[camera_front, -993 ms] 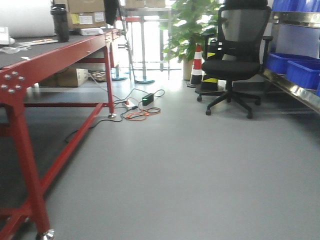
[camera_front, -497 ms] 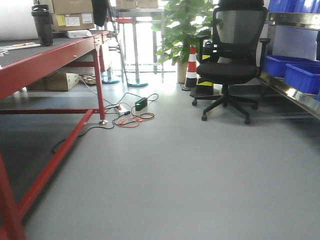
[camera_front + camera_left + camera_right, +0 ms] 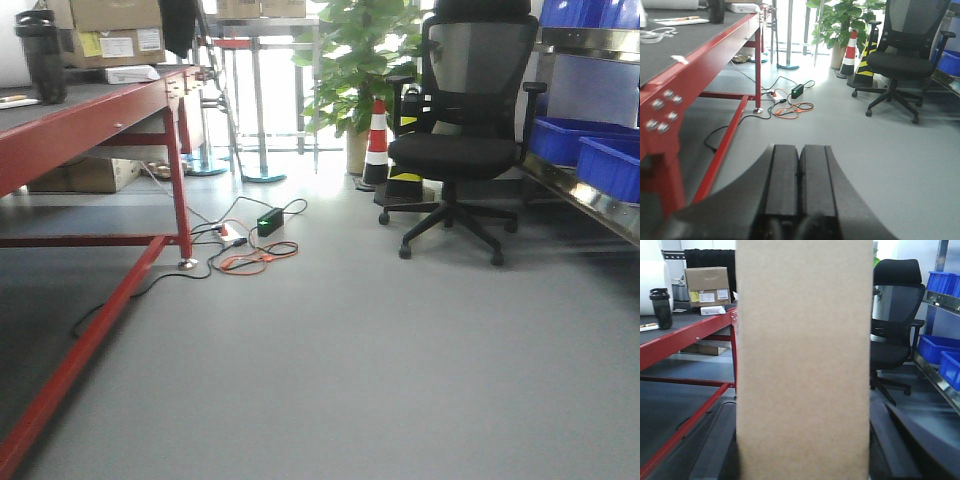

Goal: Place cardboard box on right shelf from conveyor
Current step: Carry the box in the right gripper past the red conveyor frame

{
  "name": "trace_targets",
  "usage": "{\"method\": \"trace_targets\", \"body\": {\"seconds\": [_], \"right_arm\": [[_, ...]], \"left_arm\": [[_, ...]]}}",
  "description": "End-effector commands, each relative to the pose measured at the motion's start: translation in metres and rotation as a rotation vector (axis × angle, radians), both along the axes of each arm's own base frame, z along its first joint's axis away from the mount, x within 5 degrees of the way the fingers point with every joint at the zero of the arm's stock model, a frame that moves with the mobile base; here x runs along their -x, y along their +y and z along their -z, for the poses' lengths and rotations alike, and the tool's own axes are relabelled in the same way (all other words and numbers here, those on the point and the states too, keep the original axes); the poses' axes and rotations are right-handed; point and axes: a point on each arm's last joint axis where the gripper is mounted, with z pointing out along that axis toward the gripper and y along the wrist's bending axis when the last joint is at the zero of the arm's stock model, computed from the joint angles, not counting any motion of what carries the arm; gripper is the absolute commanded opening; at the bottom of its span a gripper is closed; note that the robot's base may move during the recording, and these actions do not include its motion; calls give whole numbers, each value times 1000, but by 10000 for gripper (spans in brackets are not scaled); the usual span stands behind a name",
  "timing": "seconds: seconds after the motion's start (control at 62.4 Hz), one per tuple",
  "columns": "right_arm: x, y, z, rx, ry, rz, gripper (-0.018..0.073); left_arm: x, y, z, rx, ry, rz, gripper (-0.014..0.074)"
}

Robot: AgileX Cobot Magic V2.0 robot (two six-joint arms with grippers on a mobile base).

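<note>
The cardboard box (image 3: pixel 802 340), plain tan, fills the middle of the right wrist view, standing upright. My right gripper (image 3: pixel 802 412) is shut on it, one dark finger (image 3: pixel 715 445) on either side. The right shelf (image 3: pixel 588 202) is a shiny steel rack along the right edge of the front view, and the right wrist view shows that right shelf (image 3: pixel 940 385) low at right, past the box. My left gripper (image 3: pixel 799 152) is shut with nothing in it, its pads pressed together above the grey floor. The conveyor is out of view.
A red-framed table (image 3: pixel 95 115) with cartons (image 3: pixel 115 30) and a black bottle (image 3: pixel 42 55) runs along the left. A black office chair (image 3: pixel 465 150), traffic cone (image 3: pixel 376 140) and plant (image 3: pixel 360 60) stand ahead. Cables (image 3: pixel 250 250) lie on the floor. Blue bins (image 3: pixel 600 155) sit on the rack.
The front view has swung to the right: the red table has slid left and its near leg has left the frame. The chair and the steel rack hold at the right.
</note>
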Motion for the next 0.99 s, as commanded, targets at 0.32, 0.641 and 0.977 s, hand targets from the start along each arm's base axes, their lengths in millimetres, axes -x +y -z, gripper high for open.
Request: {"method": "trace_targets", "body": {"seconds": [0.32, 0.641, 0.977], "right_arm": [[3, -2, -18, -9, -121, 19, 52], [3, -2, -18, -9, -121, 19, 52], [3, -2, -18, -9, -121, 19, 52]], "left_arm": [[0, 0, -5, 10, -83, -1, -116], [0, 0, -5, 10, -83, -1, -116], [0, 0, -5, 10, -83, -1, -116]]}}
